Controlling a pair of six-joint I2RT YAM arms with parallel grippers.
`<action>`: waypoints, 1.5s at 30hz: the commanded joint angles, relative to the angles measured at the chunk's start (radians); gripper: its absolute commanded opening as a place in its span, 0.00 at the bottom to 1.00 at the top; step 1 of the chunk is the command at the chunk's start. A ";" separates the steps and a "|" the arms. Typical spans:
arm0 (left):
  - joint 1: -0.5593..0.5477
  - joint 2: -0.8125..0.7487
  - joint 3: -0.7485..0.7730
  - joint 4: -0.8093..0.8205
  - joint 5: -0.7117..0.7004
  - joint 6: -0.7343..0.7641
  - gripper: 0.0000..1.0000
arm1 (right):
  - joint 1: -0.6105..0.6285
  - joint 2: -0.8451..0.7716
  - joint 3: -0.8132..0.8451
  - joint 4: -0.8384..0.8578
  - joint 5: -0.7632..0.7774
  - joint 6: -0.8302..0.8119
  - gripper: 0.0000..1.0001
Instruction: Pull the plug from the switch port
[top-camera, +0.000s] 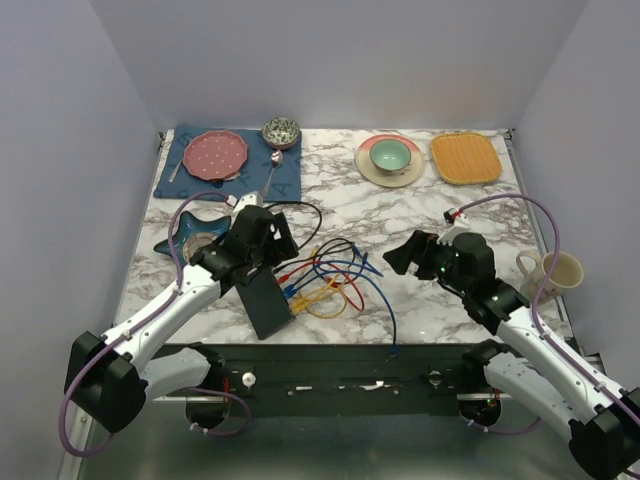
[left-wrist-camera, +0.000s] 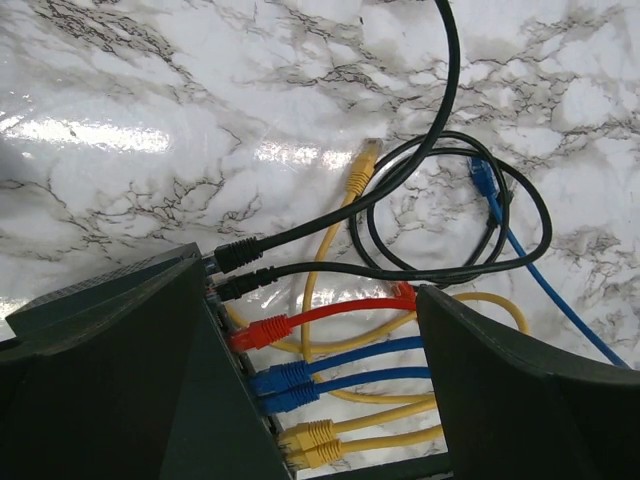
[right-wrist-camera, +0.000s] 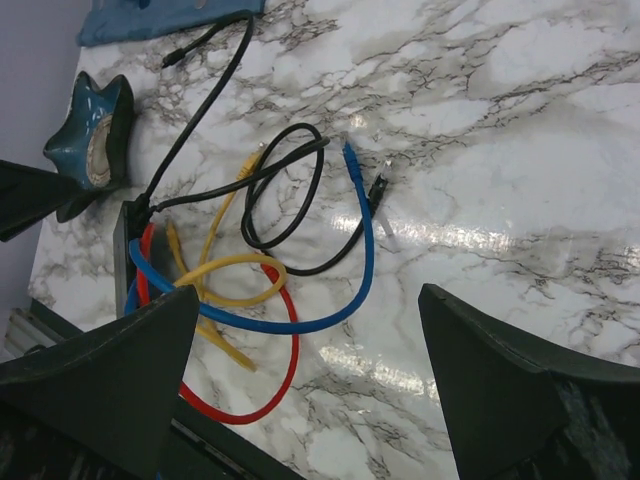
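The black switch stands on end near the front edge, its socket row facing right. Black, red, blue and yellow cables fan out from it across the marble. In the left wrist view two black plugs, a red plug, two blue plugs and two yellow plugs sit in the ports. My left gripper hangs open over the switch's top end, its jaws straddling the plugs and touching none. My right gripper is open above bare marble, right of the cable tangle, holding nothing.
A dark blue star dish sits just left of the left gripper. At the back are a blue mat with a pink plate, a patterned bowl, a teal bowl and an orange mat. A mug stands at right.
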 joint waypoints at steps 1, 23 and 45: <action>-0.005 -0.068 -0.030 0.019 -0.012 -0.012 0.99 | 0.005 -0.035 -0.021 0.071 -0.073 0.012 1.00; -0.001 0.062 -0.132 -0.001 -0.159 -0.154 0.99 | 0.005 -0.078 0.022 0.066 -0.156 -0.078 1.00; -0.082 -0.023 -0.057 -0.165 -0.252 -0.276 0.95 | 0.005 -0.052 0.019 0.063 -0.130 -0.090 1.00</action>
